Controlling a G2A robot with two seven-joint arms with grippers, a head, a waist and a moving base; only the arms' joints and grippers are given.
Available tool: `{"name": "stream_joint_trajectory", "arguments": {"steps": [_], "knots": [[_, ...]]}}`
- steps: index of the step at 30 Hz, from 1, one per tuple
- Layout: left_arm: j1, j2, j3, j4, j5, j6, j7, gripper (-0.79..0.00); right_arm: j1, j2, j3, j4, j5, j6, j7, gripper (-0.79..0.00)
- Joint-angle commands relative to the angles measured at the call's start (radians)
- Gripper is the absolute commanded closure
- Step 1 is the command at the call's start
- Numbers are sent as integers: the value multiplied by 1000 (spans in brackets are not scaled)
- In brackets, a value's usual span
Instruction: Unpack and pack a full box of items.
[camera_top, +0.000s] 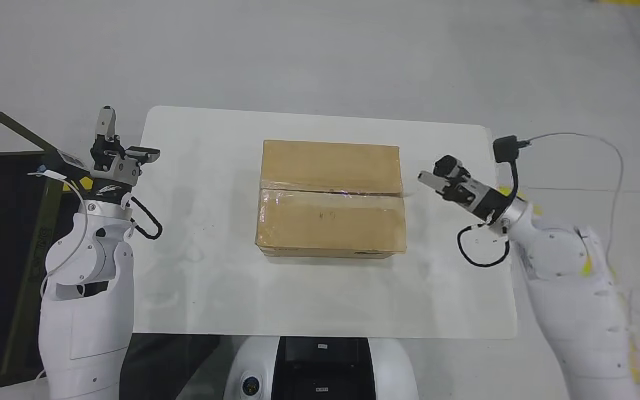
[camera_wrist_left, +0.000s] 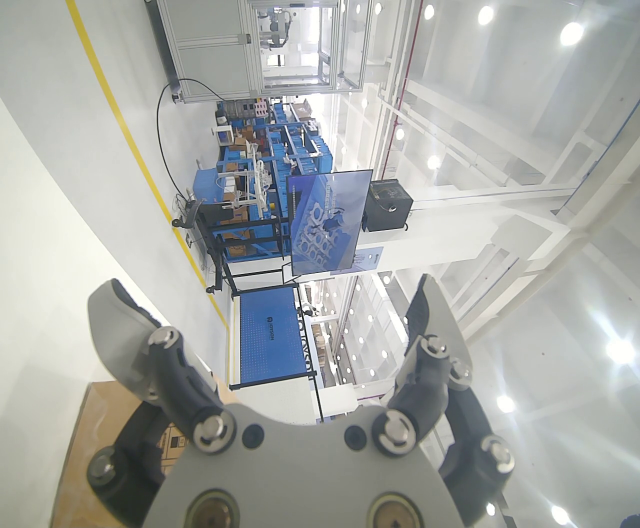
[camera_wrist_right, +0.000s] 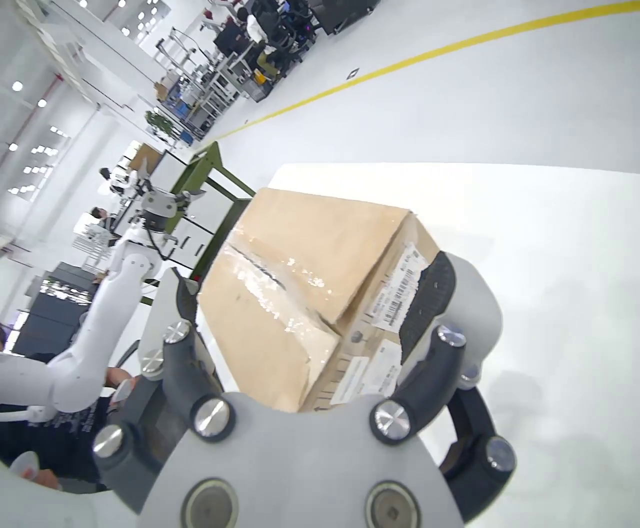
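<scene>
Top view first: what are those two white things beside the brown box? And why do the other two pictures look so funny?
Those are a robot's two arms. Each ends in a tool with two fingers that pinch. The top picture comes from a camera above the arms, looking down at the white table. One cardboard box sits there, taped shut. The other two pictures come from little cameras on the wrists, so you see each tool from behind. The left tool is by the table's corner and points out at the room. The right tool points at the box's end. Both tools are open and hold nothing.
</scene>
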Motion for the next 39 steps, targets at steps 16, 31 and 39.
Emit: {"name": "stream_joint_trajectory", "arguments": {"steps": [16,31,39], "knots": [[0,0,0,0,0,0,0,-785,62,-1,-83,96,-95,-114,-15,-699],[0,0,0,0,0,0,0,-785,62,5,-113,107,-110,-131,6,-600],[0,0,0,0,0,0,0,-785,58,7,-123,101,-129,-104,-7,-342]]}}
